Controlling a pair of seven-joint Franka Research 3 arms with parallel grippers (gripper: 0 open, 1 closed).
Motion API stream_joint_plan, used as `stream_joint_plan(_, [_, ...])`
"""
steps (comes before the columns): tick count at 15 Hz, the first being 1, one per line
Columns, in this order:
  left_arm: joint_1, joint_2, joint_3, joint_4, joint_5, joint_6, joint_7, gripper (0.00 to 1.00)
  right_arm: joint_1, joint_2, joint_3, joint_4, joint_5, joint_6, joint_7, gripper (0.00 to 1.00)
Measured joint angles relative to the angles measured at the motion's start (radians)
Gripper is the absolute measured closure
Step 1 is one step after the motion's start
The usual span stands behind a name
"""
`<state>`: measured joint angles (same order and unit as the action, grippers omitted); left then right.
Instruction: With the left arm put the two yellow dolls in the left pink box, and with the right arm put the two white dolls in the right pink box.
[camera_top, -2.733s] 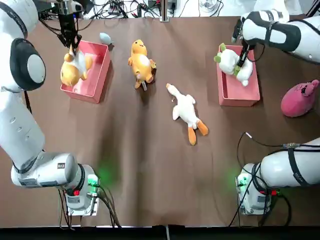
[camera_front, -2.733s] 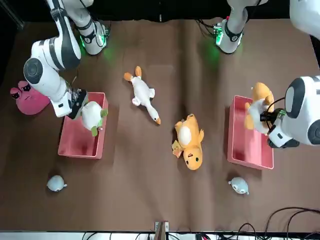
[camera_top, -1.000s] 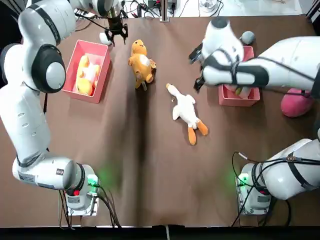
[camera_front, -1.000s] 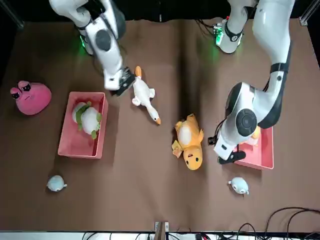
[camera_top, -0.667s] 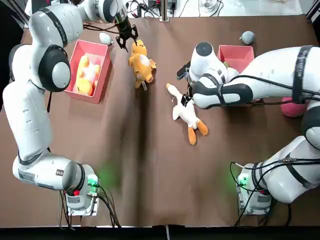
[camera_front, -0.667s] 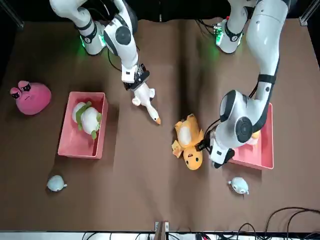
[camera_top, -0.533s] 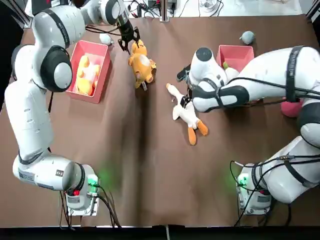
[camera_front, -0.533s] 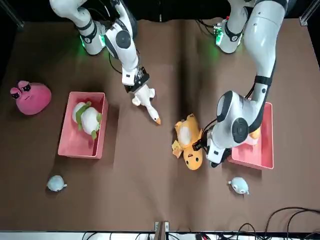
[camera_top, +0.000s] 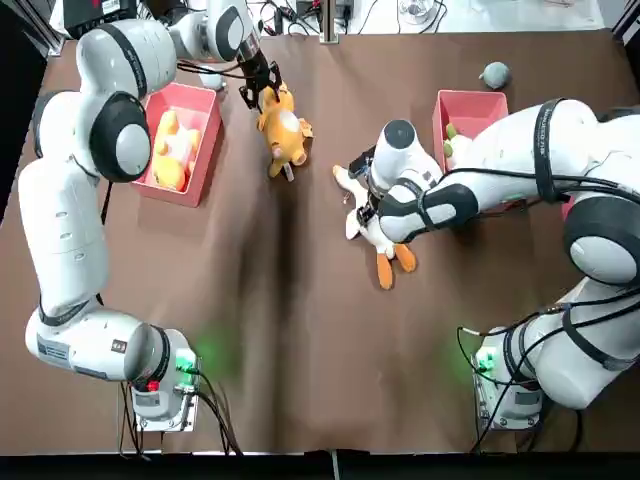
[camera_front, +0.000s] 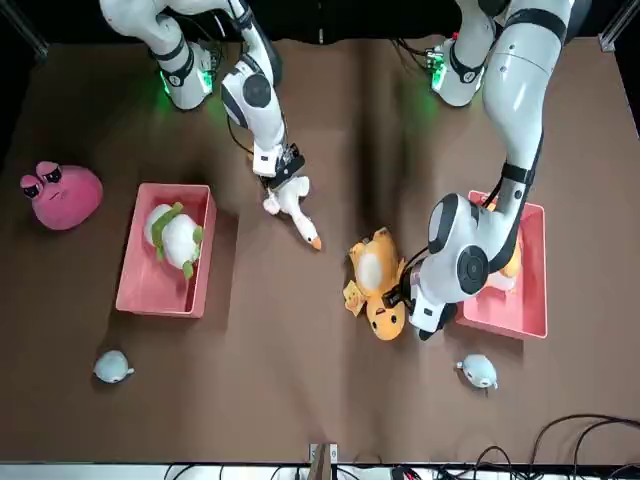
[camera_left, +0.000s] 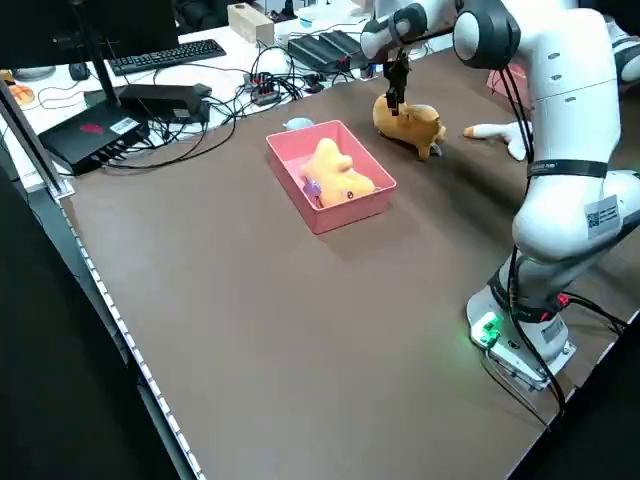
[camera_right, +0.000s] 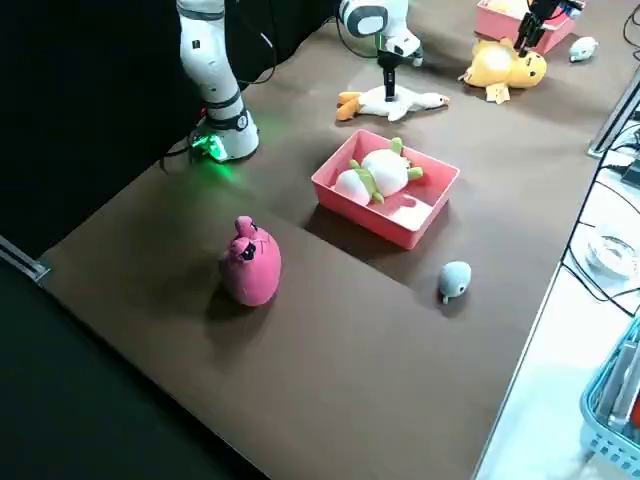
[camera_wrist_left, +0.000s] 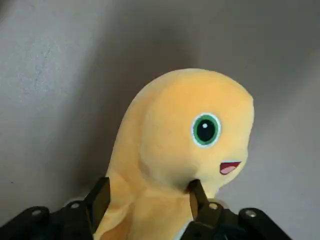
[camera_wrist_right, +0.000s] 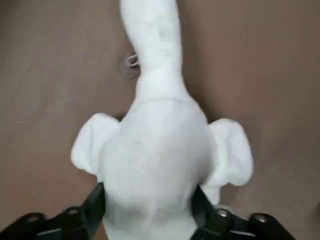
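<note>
One yellow doll (camera_top: 170, 150) lies in the left pink box (camera_top: 200, 97). The other yellow doll (camera_top: 285, 130) lies on the table beside that box. My left gripper (camera_top: 262, 88) is down over its head, open, with a finger on each side of the neck (camera_wrist_left: 147, 200). A white doll with green bits (camera_front: 175, 235) lies in the right pink box (camera_front: 150, 290). The white goose doll (camera_top: 378, 228) lies mid-table. My right gripper (camera_top: 365, 195) stands open astride its body (camera_wrist_right: 147, 200).
A pink plush blob (camera_front: 60, 195) sits on the table outside the right box. Small grey-blue toys lie at the far edge, one (camera_front: 112, 367) beyond the right box and one (camera_front: 478, 372) beyond the left box. Cables and a keyboard lie past the table's far edge.
Both grippers let their first dolls go into the boxes, then swung inward. Over the last second each came down onto its second doll, fingers now astride it.
</note>
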<state>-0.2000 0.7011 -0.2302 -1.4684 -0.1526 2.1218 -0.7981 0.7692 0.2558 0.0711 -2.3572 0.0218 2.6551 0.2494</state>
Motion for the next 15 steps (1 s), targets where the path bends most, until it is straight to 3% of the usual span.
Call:
stream_joint_plan(6, [-0.006,-0.001,-0.002,0.006,0.0,0.061,0.091,0.27,0.0,-0.005,-0.055,0.011,0.0,-0.009,-0.012,0.8])
stream_joint_plan(7, [-0.006,0.0,-0.002,0.006,0.0,0.077,0.108,0.27,-0.003,-0.016,-0.07,0.018,-0.001,-0.03,-0.026,0.84])
stream_joint_plan(9, [-0.013,0.0,-0.001,0.003,0.003,0.108,0.136,0.27,-0.03,-0.065,-0.099,0.045,-0.003,-0.117,-0.073,0.84])
stream_joint_plan(10, [-0.022,0.004,0.001,-0.001,0.028,0.132,0.142,0.27,-0.103,-0.146,-0.108,0.109,-0.005,-0.286,-0.157,0.84])
stream_joint_plan(12, [-0.026,0.016,0.001,-0.002,0.051,0.146,0.142,0.27,-0.2,-0.216,-0.111,0.205,-0.005,-0.476,-0.284,0.84])
stream_joint_plan(15, [-0.026,0.029,0.001,-0.002,0.056,0.159,0.144,0.27,-0.33,-0.252,-0.115,0.316,-0.005,-0.62,-0.481,0.84])
